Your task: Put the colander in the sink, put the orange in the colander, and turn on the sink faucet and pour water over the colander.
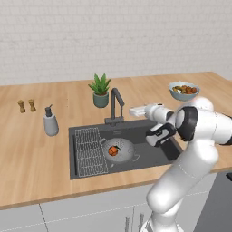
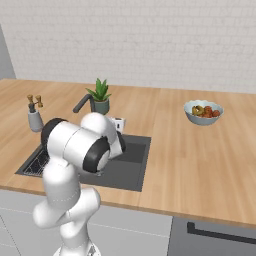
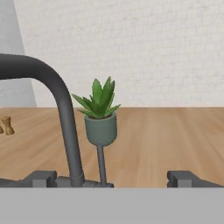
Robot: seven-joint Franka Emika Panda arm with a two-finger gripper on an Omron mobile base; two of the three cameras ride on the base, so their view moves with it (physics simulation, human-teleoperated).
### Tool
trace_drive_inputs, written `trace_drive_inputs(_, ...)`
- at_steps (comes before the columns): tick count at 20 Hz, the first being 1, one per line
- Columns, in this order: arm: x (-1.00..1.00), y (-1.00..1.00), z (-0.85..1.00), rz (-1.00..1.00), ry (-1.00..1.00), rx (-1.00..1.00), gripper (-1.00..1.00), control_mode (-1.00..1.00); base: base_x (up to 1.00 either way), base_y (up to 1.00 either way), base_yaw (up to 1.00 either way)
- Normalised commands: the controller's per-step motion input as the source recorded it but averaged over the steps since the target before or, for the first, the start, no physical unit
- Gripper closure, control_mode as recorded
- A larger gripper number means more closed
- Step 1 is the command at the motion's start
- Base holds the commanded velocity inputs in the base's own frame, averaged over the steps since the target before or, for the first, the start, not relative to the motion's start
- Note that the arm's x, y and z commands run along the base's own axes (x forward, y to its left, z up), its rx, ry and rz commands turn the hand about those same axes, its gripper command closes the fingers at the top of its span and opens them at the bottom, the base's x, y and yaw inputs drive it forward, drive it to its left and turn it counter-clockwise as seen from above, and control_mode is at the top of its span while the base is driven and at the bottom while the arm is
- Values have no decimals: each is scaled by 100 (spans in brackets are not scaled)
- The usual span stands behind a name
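Note:
The silver colander (image 1: 122,153) sits inside the dark sink (image 1: 149,156), right of the wire rack. The orange (image 1: 113,151) lies in the colander. Behind the basin rises the dark sink faucet (image 1: 116,105), its spout angled forward; no stream comes from it. My gripper (image 1: 132,111) hovers just right of the faucet at the sink's back edge, open and holding nothing. In the hand view the faucet post (image 3: 66,118) stands close at the left, a thin lever (image 3: 101,162) beside it, between my open fingertips (image 3: 43,178). From the right base view the faucet (image 2: 82,103) shows beyond my arm.
A potted plant (image 1: 100,90) stands right behind the faucet. A grey soap dispenser (image 1: 50,122) and two small shakers (image 1: 26,106) are to the left. A fruit bowl (image 1: 183,90) rests at the right on the wooden counter (image 1: 36,158).

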Motion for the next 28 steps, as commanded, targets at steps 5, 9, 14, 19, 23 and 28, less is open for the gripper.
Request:
trace_drive_inputs(5,16,14,-10,-2,-1,0,-100,-100,0,0,0)
trace_drive_inputs(9,13,7,-17,0,-3,0,-100,-100,0,0,0)
trace_drive_inputs(14,13,2,-15,0,-4,0,-100,-100,0,0,0)
trace_drive_inputs(19,3,2,-14,0,-1,0,-100,-100,0,0,0)
trace_drive_inputs(23,0,10,-16,0,0,0,-100,-100,0,0,0)
trace_drive_inputs(28,0,14,-14,0,0,0,-100,-100,0,0,0)
